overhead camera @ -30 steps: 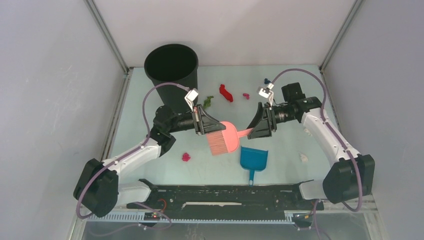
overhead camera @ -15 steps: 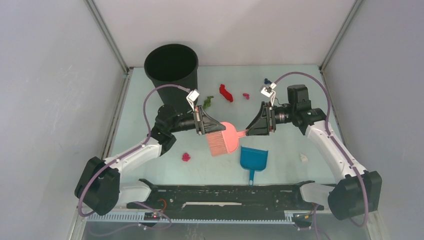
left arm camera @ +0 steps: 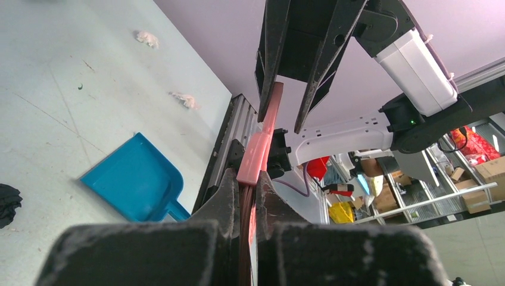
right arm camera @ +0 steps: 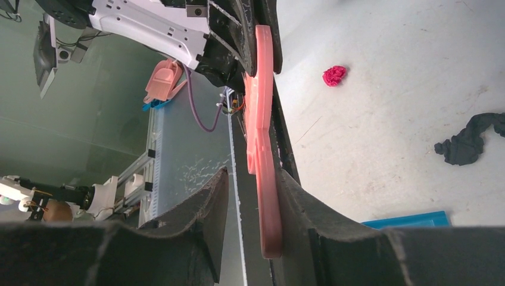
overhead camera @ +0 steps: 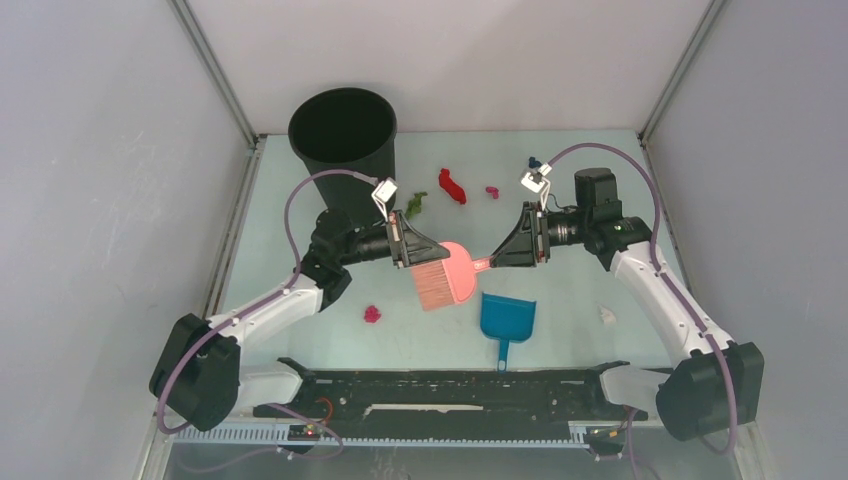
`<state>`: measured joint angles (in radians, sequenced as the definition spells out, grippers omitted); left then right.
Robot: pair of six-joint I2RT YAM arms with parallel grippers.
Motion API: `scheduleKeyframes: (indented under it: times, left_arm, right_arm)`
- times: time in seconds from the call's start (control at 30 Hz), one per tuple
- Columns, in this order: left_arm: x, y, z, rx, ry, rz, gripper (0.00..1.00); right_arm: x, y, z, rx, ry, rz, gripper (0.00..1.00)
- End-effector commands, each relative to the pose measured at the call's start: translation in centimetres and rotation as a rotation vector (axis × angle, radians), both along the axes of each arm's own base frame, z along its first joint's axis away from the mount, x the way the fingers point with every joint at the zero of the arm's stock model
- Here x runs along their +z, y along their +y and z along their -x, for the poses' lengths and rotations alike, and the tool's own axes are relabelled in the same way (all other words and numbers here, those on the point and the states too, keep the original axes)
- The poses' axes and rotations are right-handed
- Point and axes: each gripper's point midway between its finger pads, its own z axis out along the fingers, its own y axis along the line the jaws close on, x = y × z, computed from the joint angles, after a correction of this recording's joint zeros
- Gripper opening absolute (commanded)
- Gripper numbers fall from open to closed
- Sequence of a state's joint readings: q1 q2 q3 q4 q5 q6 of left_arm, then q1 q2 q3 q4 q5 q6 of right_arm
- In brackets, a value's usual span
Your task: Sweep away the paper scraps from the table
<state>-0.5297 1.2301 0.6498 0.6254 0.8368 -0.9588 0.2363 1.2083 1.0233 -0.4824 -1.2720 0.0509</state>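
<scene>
Left gripper (overhead camera: 428, 254) clamped on brush (overhead camera: 450, 280) head. Right gripper (overhead camera: 498, 262): jaws stand apart, straddling the brush handle, not closed on it. Scraps (overhead camera: 372, 314) lie on table (overhead camera: 580, 290), clear of both jaws; red scrap (overhead camera: 452, 186) beyond the brush.

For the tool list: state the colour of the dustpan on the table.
Blue. The dustpan shows best in the top external view, lying near the arms' bases.

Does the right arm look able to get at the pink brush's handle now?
Probably yes: the handle sticks out free of the left gripper, which clamps the brush head, and lies between the open jaws of the right gripper.
</scene>
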Motion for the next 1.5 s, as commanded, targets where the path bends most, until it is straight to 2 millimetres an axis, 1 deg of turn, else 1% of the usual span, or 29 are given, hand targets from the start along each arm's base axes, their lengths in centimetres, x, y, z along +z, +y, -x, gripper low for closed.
scheduleKeyframes:
  times: [0.0,0.33,0.5,0.53,0.57,0.63,0.73,0.77,0.8,0.83,0.87,0.9,0.97,1.0,1.03,1.07,1.13,1.2,1.27,1.33,1.37,1.4,1.43,1.47]
  left_arm:
    - [1.9,0.3,-0.4,0.025,-0.083,0.027,0.00]
    - [1.9,0.4,-0.6,0.034,-0.090,0.027,0.00]
    - [1.9,0.4,-0.6,0.037,-0.093,0.027,0.00]
    - [2.0,0.5,-0.6,0.037,-0.094,0.027,0.00]
    - [1.9,0.4,-0.6,0.036,-0.094,0.027,0.00]
    - [2.0,0.5,-0.6,0.041,-0.097,0.027,0.00]
    - [1.8,0.5,-0.8,0.049,-0.096,0.015,0.01]
    - [1.7,0.5,-0.9,0.051,-0.098,0.010,0.09]
    - [1.7,0.5,-0.9,0.052,-0.102,0.006,0.23]
    - [1.6,0.6,-0.9,0.053,-0.110,-0.003,0.35]
    - [1.5,0.7,-0.9,0.059,-0.121,-0.018,0.43]
    - [1.3,0.9,-1.3,0.088,-0.140,-0.047,0.49]
    - [0.4,1.8,-2.1,0.164,-0.164,-0.130,0.58]
    - [0.1,2.2,-2.4,0.211,-0.182,-0.179,0.63]
    - [-0.9,2.5,-2.3,0.235,-0.184,-0.246,0.68]
    - [-0.9,2.2,-1.7,0.234,-0.254,-0.284,0.73]
    - [-2.1,1.1,-0.3,0.219,-0.311,-0.391,0.78]
    - [-4.0,-0.3,0.5,0.221,-0.319,-0.527,0.79]
    - [-6.3,-1.9,0.8,0.259,-0.266,-0.638,0.77]
    - [-8.8,-3.6,1.2,0.300,-0.189,-0.721,0.74]
    - [-9.9,-4.0,0.9,0.355,-0.142,-0.762,0.73]
    - [-11.0,-4.7,1.2,0.374,-0.096,-0.793,0.72]
    - [-11.7,-5.6,1.5,0.376,-0.063,-0.800,0.72]
    - [-12.2,-6.9,2.2,0.357,-0.049,-0.799,0.71]
  right_arm:
    - [0.1,0.2,0.3,0.011,0.004,-0.003,0.42]
    - [-0.5,0.4,0.1,0.016,0.035,0.003,0.31]
    - [-0.6,0.4,0.2,0.022,0.041,0.003,0.30]
    - [-0.7,0.4,0.2,0.022,0.042,0.004,0.28]
    - [-0.7,0.5,0.1,0.021,0.044,0.006,0.25]
    - [-0.8,0.5,0.1,0.024,0.044,0.007,0.17]
    - [-1.0,0.5,0.2,0.029,0.049,0.009,0.01]
    - [-1.1,0.4,0.2,0.032,0.053,0.007,0.00]
    - [-1.1,0.3,0.2,0.031,0.057,0.004,0.00]
    - [-1.1,0.0,0.0,0.020,0.055,0.005,0.00]
    - [-1.2,-0.4,-0.3,-0.001,0.051,0.009,0.00]
    - [-1.4,-1.1,-1.1,-0.043,0.043,0.021,0.00]
    - [-1.8,-3.1,-3.3,-0.162,0.040,0.053,0.00]
    - [-2.1,-4.8,-4.9,-0.246,0.041,0.066,0.00]
    - [-2.4,-6.3,-6.1,-0.317,0.044,0.078,0.00]
    - [-3.0,-7.8,-7.3,-0.389,0.049,0.103,0.00]
    - [-4.3,-10.9,-9.4,-0.543,0.043,0.183,0.00]
    - [-5.6,-14.5,-11.1,-0.717,0.036,0.293,0.00]
    - [-5.9,-17.2,-12.0,-0.831,0.023,0.342,0.00]
    - [-5.6,-18.7,-12.2,-0.891,0.016,0.338,0.00]
    - [-5.7,-19.3,-12.2,-0.917,0.016,0.344,0.00]
    - [-5.8,-19.8,-12.2,-0.943,0.015,0.357,0.00]
    - [-5.8,-20.2,-12.3,-0.971,0.006,0.373,0.00]
    - [-5.9,-20.8,-12.4,-1.011,0.004,0.395,0.00]
